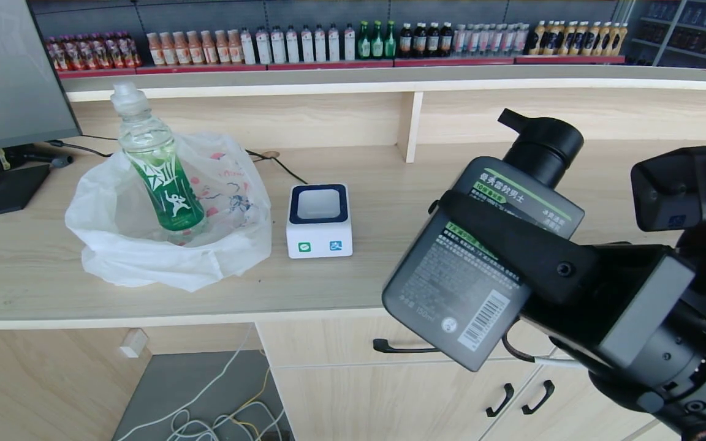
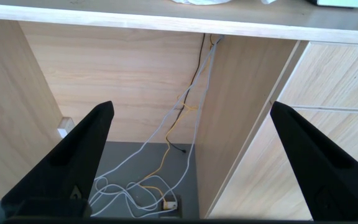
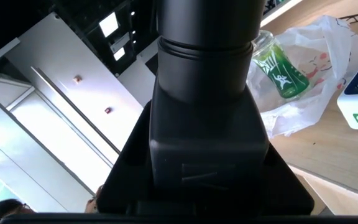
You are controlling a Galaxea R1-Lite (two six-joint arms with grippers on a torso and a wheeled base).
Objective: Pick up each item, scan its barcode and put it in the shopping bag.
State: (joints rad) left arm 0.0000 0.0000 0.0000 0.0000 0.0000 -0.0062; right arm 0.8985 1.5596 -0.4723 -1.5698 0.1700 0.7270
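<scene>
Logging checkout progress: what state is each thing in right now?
pump bottle: clamped in right gripper, barcode facing up
green drink bottle: capped, leaning inside shopping bag
shopping bag: open, on counter
left gripper: open, empty

bright, even overhead light from ceiling panels (image 3: 109, 25); soft shadows under shopping bag (image 1: 114, 257); counter (image 1: 22, 263) edge bows slightly.

The pump bottle (image 1: 451, 288) lies clamped in the right claw (image 1: 469, 245), up near the front edge of the counter (image 1: 22, 269). Left of that claw the scanner (image 1: 319, 223) stands on the counter; farther left lies the shopping bag (image 1: 144, 257), a drink bottle (image 1: 157, 177) tilted inside. The monitor (image 1: 10, 67) stands farthest left. In front of the counter is the left claw (image 2: 188, 168), with cables (image 2: 142, 186) on the floor beyond it
</scene>
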